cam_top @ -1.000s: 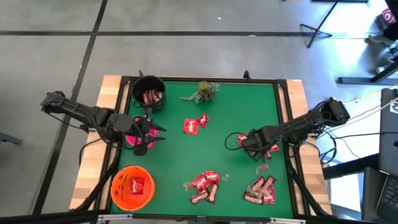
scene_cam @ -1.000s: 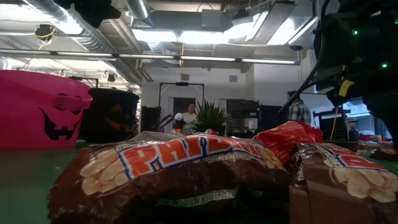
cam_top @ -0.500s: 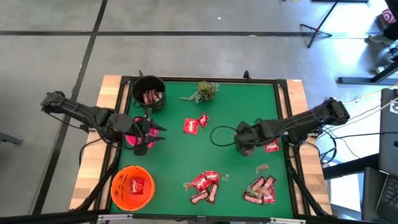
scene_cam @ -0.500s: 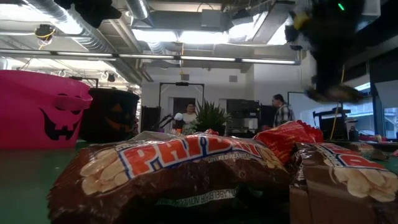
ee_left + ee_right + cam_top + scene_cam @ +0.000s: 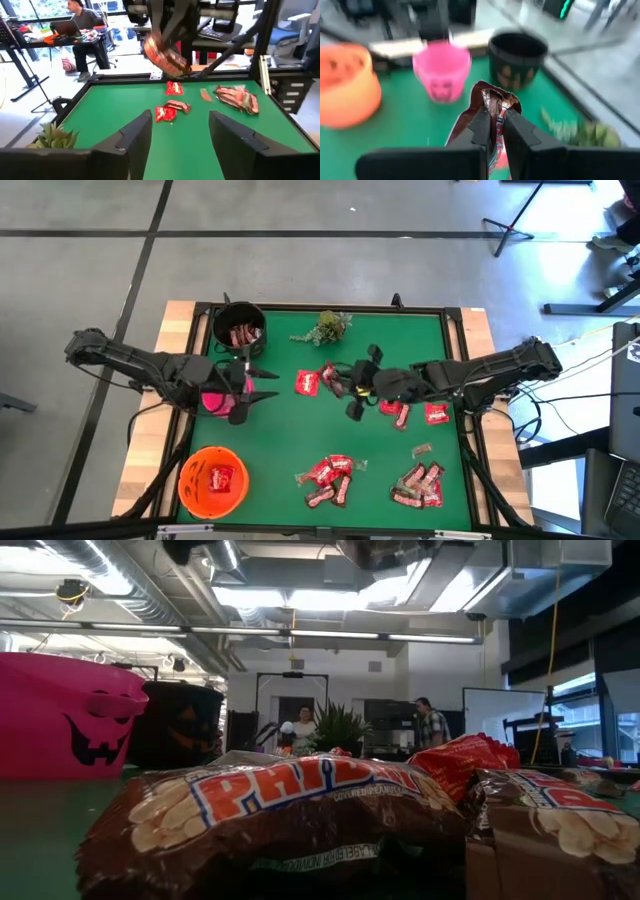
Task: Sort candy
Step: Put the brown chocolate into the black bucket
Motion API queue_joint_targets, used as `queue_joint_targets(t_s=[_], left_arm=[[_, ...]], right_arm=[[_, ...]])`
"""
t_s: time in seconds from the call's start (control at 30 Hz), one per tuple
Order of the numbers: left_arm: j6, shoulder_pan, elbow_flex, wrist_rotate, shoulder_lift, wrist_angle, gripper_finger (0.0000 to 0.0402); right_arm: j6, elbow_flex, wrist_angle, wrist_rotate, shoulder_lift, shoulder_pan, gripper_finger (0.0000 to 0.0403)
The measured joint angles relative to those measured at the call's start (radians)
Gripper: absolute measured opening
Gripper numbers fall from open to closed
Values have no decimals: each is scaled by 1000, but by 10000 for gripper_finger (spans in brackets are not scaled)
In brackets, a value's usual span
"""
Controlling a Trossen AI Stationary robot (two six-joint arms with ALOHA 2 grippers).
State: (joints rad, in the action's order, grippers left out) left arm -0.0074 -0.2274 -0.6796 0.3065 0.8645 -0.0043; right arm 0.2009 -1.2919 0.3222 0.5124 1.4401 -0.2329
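Note:
My right gripper [image 5: 356, 386] hangs over the middle of the green table, shut on a brown-maroon candy bar [image 5: 492, 102]. The left wrist view shows that bar [image 5: 162, 52] above the mat. My left gripper [image 5: 252, 385] is open and hovers at the pink bowl [image 5: 210, 400], touching nothing. More candy lies in a red pair [image 5: 314, 380], two near-edge piles [image 5: 330, 478] [image 5: 420, 485], and loose pieces [image 5: 437, 415]. The black bowl [image 5: 240, 330] holds brown bars; the orange bowl [image 5: 213, 480] holds a red packet. My right gripper pinches the bar by one end [image 5: 496, 99] between its two fingers [image 5: 481, 125]. It comes from above, slanting toward the table's left. The bar is lifted clear of the mat, its free end hanging past the fingertips [image 5: 170, 60].
A green leafy sprig [image 5: 328, 326] lies near the far edge. A raised black frame [image 5: 455, 370] borders the mat. In the low view a big brown bar [image 5: 280, 810] fills the foreground. People stand in the room beyond the table [image 5: 430, 725].
My right gripper has risen from the candy near the table's right side and swung toward the table's left to the middle, carrying the bar off the mat. My left gripper has shifted slightly toward the right.

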Motion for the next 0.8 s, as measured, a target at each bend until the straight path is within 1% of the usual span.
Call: queue_joint_targets(t_s=[0.1, 0.23, 0.3, 0.37, 0.43, 0.5, 0.57, 0.7, 0.8], left_arm=[[-10, 39, 0, -42, 68, 98, 208], [-46, 89, 0, -47, 173, 270, 235], [-69, 115, 0, -55, 227, 370, 243], [-94, 138, 0, -86, 272, 447, 248], [-119, 159, 0, -122, 315, 514, 248], [-141, 177, 0, -143, 345, 546, 249], [-168, 195, 0, -144, 373, 575, 249], [-199, 214, 0, -147, 412, 599, 249], [-194, 220, -1, -206, 429, 602, 245]], right_arm=[[-74, 0, -105, -19, 3, 28, 30], [-104, 0, -208, -72, 12, 72, 32], [-105, 0, -230, -105, 17, 93, 32], [-105, -1, -274, -142, 33, 110, 32], [-106, 1, -269, -163, 38, 123, 32], [-106, -1, -296, -179, 59, 135, 32], [-106, 1, -290, -195, 69, 144, 32], [-121, 0, -344, -218, 107, 145, 32], [-140, 0, -380, -219, 130, 143, 33]])
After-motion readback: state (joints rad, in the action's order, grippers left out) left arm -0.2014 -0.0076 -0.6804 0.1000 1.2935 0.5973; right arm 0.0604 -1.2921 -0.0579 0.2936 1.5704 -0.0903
